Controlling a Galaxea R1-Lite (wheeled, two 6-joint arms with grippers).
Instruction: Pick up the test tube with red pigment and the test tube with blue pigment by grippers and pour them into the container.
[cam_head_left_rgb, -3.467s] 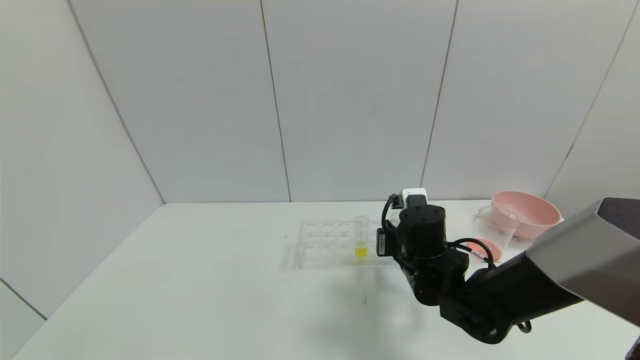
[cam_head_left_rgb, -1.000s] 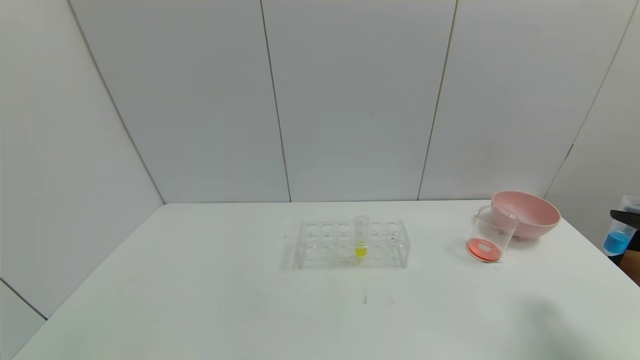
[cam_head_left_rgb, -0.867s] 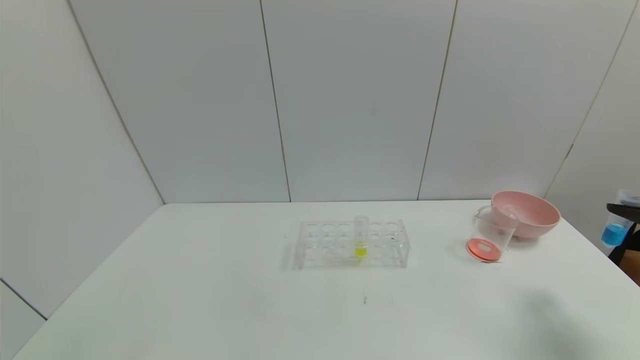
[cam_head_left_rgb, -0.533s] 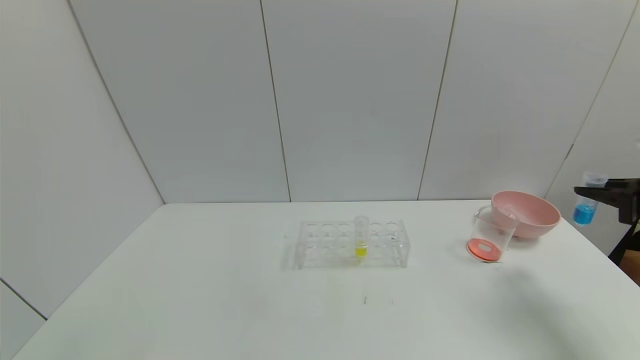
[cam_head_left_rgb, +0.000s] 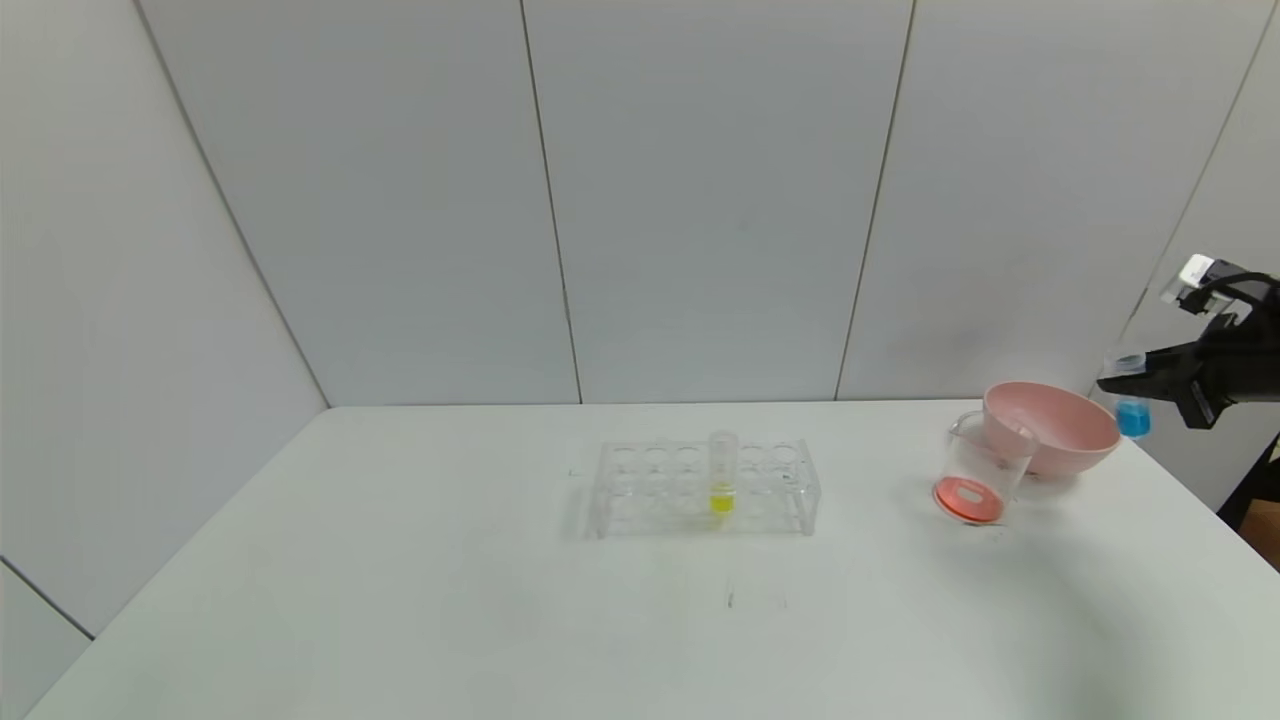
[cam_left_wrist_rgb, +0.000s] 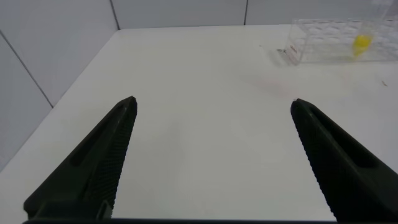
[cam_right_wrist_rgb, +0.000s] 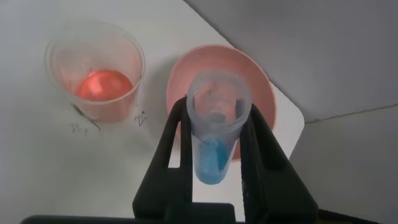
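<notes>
The blue test tube (cam_head_left_rgb: 1133, 408) hangs upright, clamped in the right gripper (cam_head_left_rgb: 1140, 378) beyond the pink bowl (cam_head_left_rgb: 1055, 425), so the beaker (cam_head_left_rgb: 985, 470) with red liquid lies to its left and lower, while the left gripper (cam_left_wrist_rgb: 211, 155) idles open.

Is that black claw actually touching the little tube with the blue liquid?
Touching. The right wrist view shows the right gripper clamping the blue tube on both sides.
</notes>
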